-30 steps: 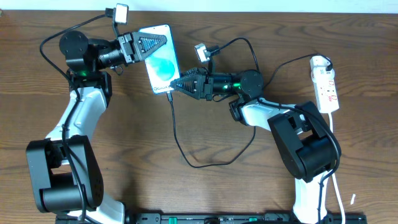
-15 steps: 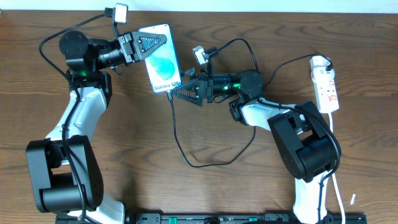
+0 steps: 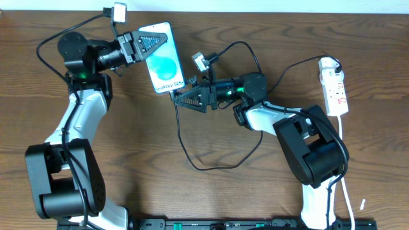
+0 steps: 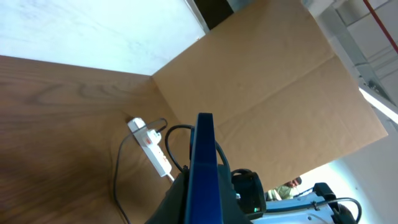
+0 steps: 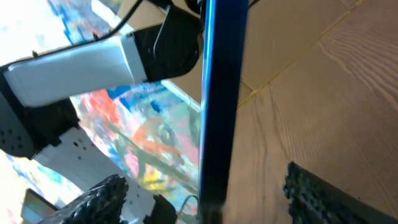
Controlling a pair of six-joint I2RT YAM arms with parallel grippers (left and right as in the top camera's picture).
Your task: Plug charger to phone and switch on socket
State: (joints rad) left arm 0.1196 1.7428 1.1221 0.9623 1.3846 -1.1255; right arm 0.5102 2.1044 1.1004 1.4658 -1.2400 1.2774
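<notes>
My left gripper (image 3: 155, 42) is shut on the phone (image 3: 163, 64), which it holds by its top end with the light blue screen facing up. In the left wrist view the phone (image 4: 204, 155) shows edge-on between the jaws (image 4: 203, 196). The charger (image 3: 181, 137) is a thin black cable. It runs from the phone's lower end (image 3: 173, 94) down into a loop on the table. My right gripper (image 3: 186, 96) is open just right of that end, holding nothing. In the right wrist view the phone's edge (image 5: 219, 93) stands between the spread fingers (image 5: 214, 199). The socket (image 3: 335, 86) lies at the far right.
The socket's white cord (image 3: 342, 160) runs down the right edge of the wooden table (image 3: 128, 166). The socket also shows in the left wrist view (image 4: 151, 144), in front of a cardboard wall (image 4: 267, 81). Thicker black robot cables (image 3: 246, 45) arch above the right arm.
My right gripper has opened off the plug tip and moved slightly down. My left gripper has moved the phone slightly up and left. The cable stays at the phone's lower end.
</notes>
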